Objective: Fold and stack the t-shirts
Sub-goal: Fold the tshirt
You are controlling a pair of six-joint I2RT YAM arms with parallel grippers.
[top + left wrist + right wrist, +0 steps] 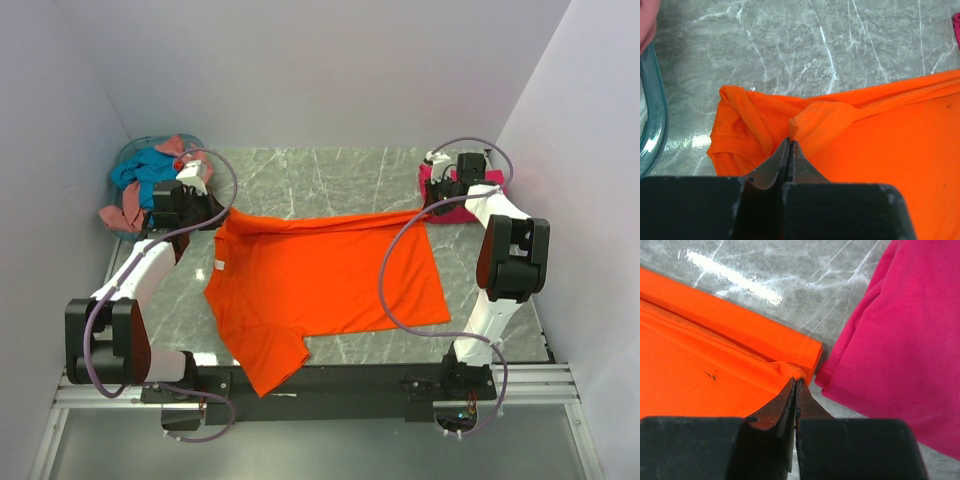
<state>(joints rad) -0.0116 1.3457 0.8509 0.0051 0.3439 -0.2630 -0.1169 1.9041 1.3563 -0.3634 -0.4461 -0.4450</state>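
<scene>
The left gripper (789, 143) and right gripper (795, 382) clamp the far fold of the bright orange cloth t-shirt (320, 285) (fold running nine-to-three); its body lies toward six o'clock.

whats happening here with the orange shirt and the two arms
Two robot arms are folding t-shirts. The left gripper and right gripper each pinch the far edge of the orange t-shirt, spread on the table with that edge doubled over. A magenta t-shirt lies at the far right. A teal t-shirt and a salmon t-shirt are heaped at the basket, far left.
</scene>
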